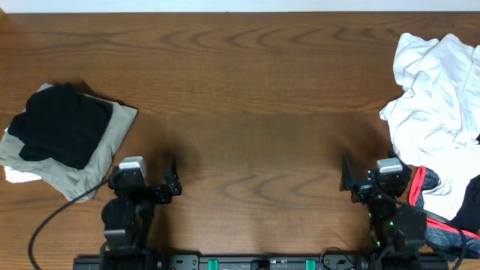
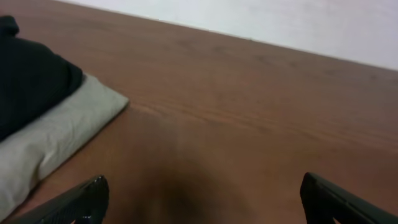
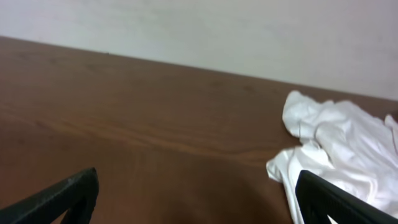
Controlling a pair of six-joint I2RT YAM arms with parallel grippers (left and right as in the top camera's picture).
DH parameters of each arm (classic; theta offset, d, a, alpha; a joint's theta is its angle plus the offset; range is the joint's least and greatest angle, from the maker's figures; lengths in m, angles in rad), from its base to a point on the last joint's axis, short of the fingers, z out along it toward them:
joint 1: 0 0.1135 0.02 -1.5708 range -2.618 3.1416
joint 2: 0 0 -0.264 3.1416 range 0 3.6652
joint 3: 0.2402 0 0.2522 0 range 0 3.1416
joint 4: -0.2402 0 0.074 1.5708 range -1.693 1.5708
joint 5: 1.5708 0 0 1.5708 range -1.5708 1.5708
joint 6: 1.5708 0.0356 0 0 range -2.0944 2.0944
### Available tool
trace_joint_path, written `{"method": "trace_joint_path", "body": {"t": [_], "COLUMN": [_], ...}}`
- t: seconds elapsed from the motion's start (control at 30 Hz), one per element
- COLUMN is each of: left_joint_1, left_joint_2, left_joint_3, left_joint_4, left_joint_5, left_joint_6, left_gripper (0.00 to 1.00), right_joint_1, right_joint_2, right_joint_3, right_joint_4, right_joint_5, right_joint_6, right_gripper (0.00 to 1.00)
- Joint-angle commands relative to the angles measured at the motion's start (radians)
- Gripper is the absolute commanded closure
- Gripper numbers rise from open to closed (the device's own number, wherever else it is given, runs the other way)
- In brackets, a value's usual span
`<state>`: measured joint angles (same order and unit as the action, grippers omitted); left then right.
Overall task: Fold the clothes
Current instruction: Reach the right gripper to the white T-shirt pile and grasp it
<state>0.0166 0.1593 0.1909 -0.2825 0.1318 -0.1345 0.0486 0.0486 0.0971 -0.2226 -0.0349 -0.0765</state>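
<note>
- A brown wooden table (image 1: 247, 90) is being viewed from overhead, with a pale wall (image 3: 217, 37) being seen behind it in the right wrist view.
- The left gripper (image 1: 142, 184) is being held raised at the near edge, left of centre, pointing toward the far side; its arm is being kept tucked back over the base rail (image 1: 247, 262).
- Its jaws are being held wide apart, with nothing between them; only bare wood is being framed by the fingers (image 2: 81, 202) in the left wrist view.
- The right gripper (image 1: 379, 184) is being held in a mirrored pose at the near edge, right of centre, jaws likewise spread wide and empty.
- The white T-shirt (image 1: 439, 90) is being left crumpled at the far right of the table, close beside the right gripper; its edge is being caught ahead and to the right in the right wrist view (image 3: 336, 149).
- A dark red-trimmed garment (image 1: 469, 199) is being shown bunched just beside the right arm, at the near right corner.
- At the left edge, a black garment (image 1: 64, 124) is being shown lying on a beige garment (image 1: 112, 142), near the left gripper but not touching it.
- A black cable (image 1: 45, 225) is being shown trailing by the left arm.
</note>
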Motion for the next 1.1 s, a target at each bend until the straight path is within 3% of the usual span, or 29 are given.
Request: {"method": "trace_joint_path", "body": {"t": [0.0, 0.3, 0.47, 0.67, 0.83, 1.07], "left_joint_1": [-0.005, -0.005, -0.005, -0.005, -0.005, -0.005], "left_joint_2": [0.090, 0.411, 0.504, 0.502, 0.503, 0.504], "left_joint_3": [0.157, 0.597, 0.776, 0.797, 0.797, 0.797], "left_joint_4": [-0.048, -0.407, -0.593, -0.608, -0.610, -0.616], "left_joint_5": [0.014, 0.017, 0.017, 0.017, 0.017, 0.017], "left_joint_6": [-0.005, -0.005, -0.006, -0.005, -0.005, -0.006], "left_gripper": [0.02, 0.02, 0.02, 0.02, 0.02, 0.02], "right_joint_1": [-0.005, -0.005, -0.005, -0.005, -0.035, -0.205], "right_joint_2": [0.061, 0.451, 0.690, 0.824, 0.927, 1.207], "right_joint_3": [0.106, 0.452, 0.691, 0.842, 0.849, 0.849], "right_joint_4": [-0.054, -0.332, -0.549, -0.582, -0.571, -0.570], "right_joint_5": [0.059, 0.098, 0.044, -0.015, 0.253, 0.369], "right_joint_6": [0.027, 0.089, 0.106, 0.106, 0.190, 0.192], "right_gripper": [0.01, 0.01, 0.01, 0.01, 0.01, 0.01]}}
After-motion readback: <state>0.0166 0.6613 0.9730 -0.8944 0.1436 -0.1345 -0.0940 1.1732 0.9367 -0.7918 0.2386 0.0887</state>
